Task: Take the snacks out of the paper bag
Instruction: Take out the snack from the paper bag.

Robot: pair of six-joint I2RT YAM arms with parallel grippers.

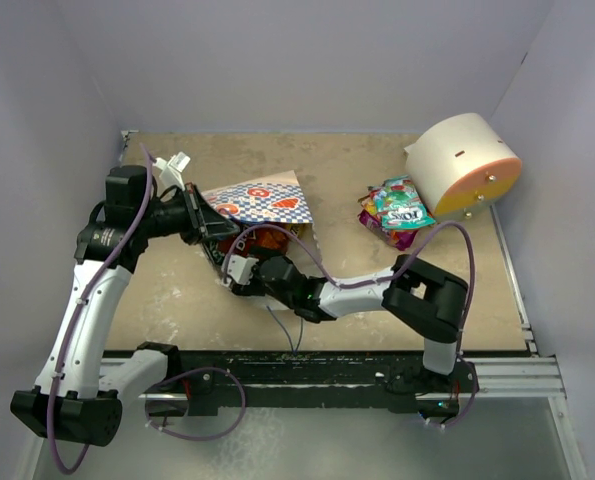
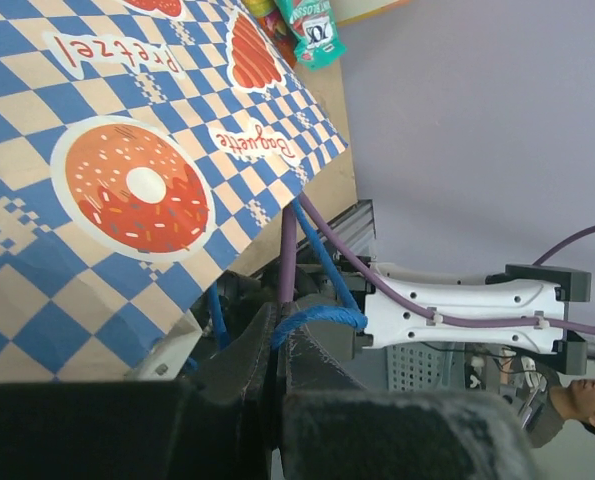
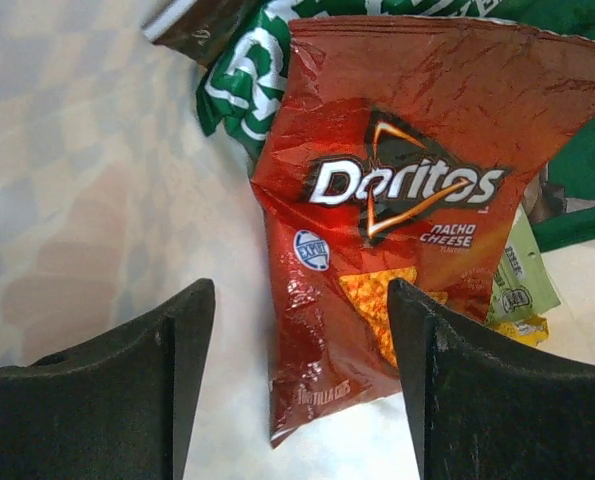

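the paper bag [image 1: 267,200] is laid on its side mid-table, its blue handle [image 2: 317,318] clenched by the left gripper [image 2: 277,345]. the right gripper [image 3: 297,300] is held released inside the bag, with the red chip bag [image 3: 397,130] between its fingers.

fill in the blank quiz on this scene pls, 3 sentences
1. The left hand is shut on the ____ string handle of the paper bag.
2. The right hand is open, facing a red ____ chip bag.
3. The candy packets lie beside the cream cylinder, ____ the paper bag.

Missing words: blue; Doritos; outside
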